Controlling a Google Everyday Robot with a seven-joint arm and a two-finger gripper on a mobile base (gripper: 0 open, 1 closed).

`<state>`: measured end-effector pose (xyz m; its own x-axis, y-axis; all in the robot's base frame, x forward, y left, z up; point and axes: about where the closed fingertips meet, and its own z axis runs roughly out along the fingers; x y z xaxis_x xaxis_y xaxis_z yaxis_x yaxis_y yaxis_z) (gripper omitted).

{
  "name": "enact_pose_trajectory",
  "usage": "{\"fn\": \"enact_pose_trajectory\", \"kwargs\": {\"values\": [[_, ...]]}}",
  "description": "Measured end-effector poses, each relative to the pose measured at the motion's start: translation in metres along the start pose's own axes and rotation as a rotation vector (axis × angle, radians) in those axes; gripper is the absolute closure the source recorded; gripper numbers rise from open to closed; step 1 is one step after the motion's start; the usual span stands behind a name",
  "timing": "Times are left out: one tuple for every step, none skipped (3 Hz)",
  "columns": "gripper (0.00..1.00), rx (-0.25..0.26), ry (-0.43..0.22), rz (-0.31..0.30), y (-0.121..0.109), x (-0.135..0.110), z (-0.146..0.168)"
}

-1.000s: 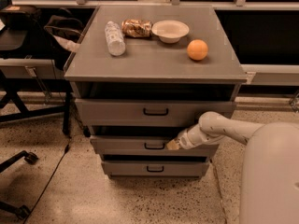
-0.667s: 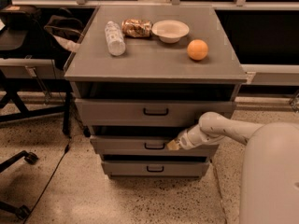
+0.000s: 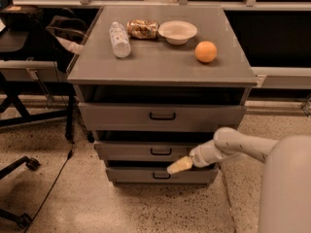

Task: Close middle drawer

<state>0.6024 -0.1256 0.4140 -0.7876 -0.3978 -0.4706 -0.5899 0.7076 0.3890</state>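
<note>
The middle drawer (image 3: 131, 150) is the second of three grey drawers in the cabinet; its flat front carries a small black loop handle (image 3: 161, 152) and stands slightly out, with a dark gap above it. My gripper (image 3: 177, 166) reaches in from the right on a white arm. Its pale tip sits at the lower edge of the middle drawer's front, just right of and below the handle, over the gap to the lowest drawer (image 3: 146, 175). The top drawer (image 3: 121, 116) stands out a little too.
On the cabinet top (image 3: 160, 67) lie a plastic bottle (image 3: 119, 39), a drink can (image 3: 143, 28), a white bowl (image 3: 178, 31) and an orange (image 3: 206, 51). A desk and chair legs (image 3: 19, 115) stand at the left, with a cable on the floor. My white body (image 3: 286, 188) fills the lower right.
</note>
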Motion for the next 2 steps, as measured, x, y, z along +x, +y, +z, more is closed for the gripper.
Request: {"fn": "enact_pose_trajectory", "kwargs": {"values": [[0.00, -0.027, 0.006, 0.046, 0.0018, 0.0356, -0.0107], [0.00, -0.027, 0.006, 0.046, 0.0018, 0.0356, -0.0107]]}}
